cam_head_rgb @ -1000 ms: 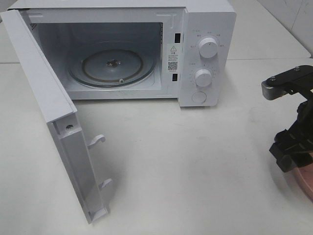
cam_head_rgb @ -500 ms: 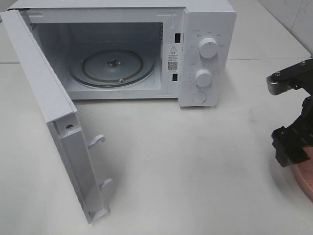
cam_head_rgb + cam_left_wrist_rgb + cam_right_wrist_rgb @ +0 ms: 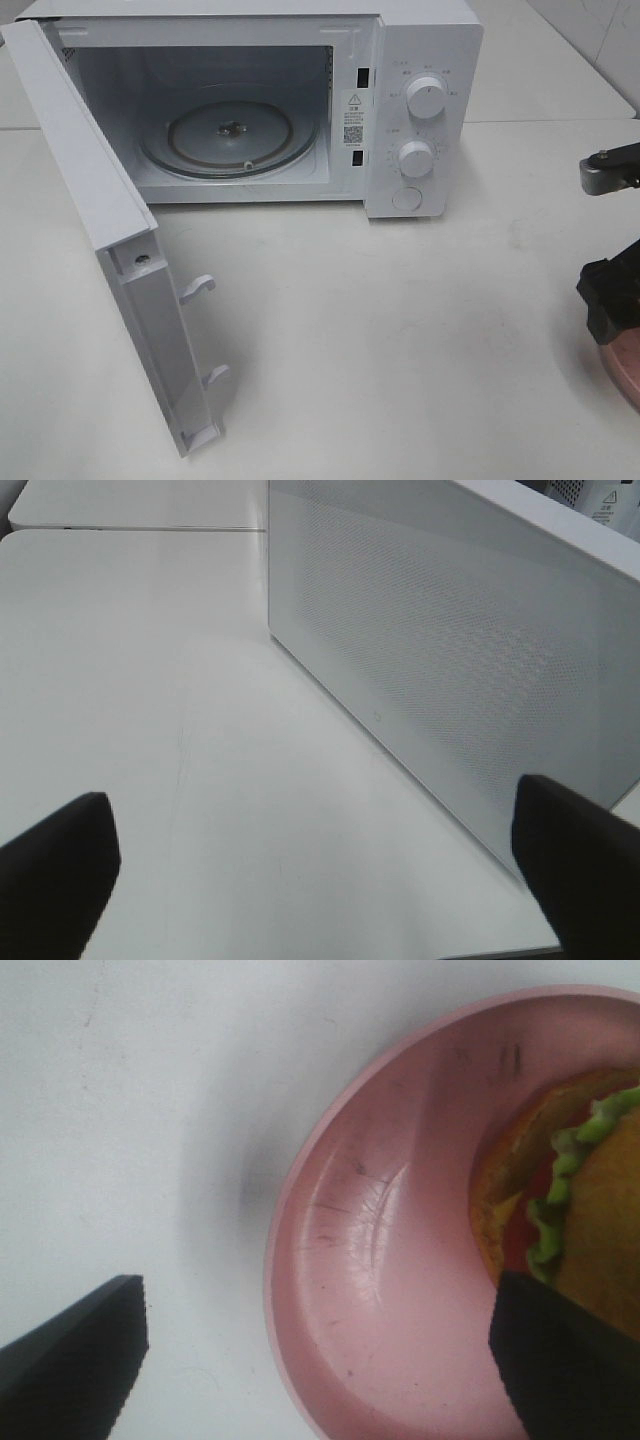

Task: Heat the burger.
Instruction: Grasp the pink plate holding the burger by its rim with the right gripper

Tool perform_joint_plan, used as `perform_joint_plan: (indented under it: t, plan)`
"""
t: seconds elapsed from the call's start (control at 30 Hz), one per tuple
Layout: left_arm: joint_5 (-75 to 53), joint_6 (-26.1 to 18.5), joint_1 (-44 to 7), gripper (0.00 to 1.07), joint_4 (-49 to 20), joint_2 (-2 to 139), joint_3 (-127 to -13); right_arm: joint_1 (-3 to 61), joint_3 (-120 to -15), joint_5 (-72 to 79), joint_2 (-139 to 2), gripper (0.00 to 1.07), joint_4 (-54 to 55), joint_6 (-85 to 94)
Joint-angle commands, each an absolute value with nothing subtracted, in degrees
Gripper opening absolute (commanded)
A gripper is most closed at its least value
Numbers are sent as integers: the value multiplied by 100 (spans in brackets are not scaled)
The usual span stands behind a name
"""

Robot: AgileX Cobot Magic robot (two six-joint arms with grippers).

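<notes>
Pickup step is judged in hand; nothing is gripped yet. Right gripper (image 3: 320, 1352) jaws are spread wide and empty, with the rim of the pink plate (image 3: 340, 1290) lying between them. The burger (image 3: 590, 1230) sits on the plate beside one jaw. A descent and closure on the rim is judged necessary next. Left gripper (image 3: 310, 872) is likewise spread wide and empty, with the door (image 3: 450, 650) just beyond one jaw. Farther off, the microwave (image 3: 425, 60) stands open, its glass tray (image 3: 230, 135) bare.
</notes>
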State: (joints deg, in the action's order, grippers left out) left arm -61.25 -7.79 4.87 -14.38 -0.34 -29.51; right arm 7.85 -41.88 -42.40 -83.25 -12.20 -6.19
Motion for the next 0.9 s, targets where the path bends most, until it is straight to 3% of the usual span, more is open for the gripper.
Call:
perform_joint_plan:
  t: [0.03,0.9]
  plan:
    - [-6091,-756,481,100,-1444,-126,-2951,756,-4062,-3994,-8549,88,-1094,-516]
    - [-6091,-756,481,100,-1444,-126,-2951,756,-3713,-3088,-9798,82,-963,-533]
